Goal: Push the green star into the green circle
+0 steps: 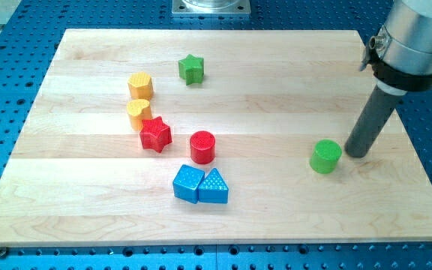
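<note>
Worktop [276,60]: pale wood board on blue perforated base.
Green star [191,68]: near the view's top, left of centre.
Green circle [325,157]: view's right, well apart from the star.
My tip [355,154]: just right of the circle; no claw fitted, only a rod.
Left cluster: yellow hexagon [140,85], yellow heart [139,113], red star [155,134], red cylinder [202,147].
Blue cube [188,184] touching blue triangle [214,187], below.
</note>
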Action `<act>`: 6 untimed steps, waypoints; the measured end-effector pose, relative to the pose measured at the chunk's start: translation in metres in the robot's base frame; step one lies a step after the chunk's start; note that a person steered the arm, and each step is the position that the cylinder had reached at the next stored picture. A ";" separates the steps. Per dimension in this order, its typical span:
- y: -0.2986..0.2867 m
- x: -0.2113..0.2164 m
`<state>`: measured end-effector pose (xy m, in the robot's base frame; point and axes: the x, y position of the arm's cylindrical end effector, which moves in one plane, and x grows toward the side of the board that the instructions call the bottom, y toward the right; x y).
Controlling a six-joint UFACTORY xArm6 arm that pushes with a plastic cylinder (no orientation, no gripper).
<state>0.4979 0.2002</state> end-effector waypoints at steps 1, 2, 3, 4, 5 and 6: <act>-0.065 0.021; -0.123 0.031; -0.123 0.029; -0.111 -0.023; -0.109 -0.143; -0.118 -0.261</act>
<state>0.2364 0.0818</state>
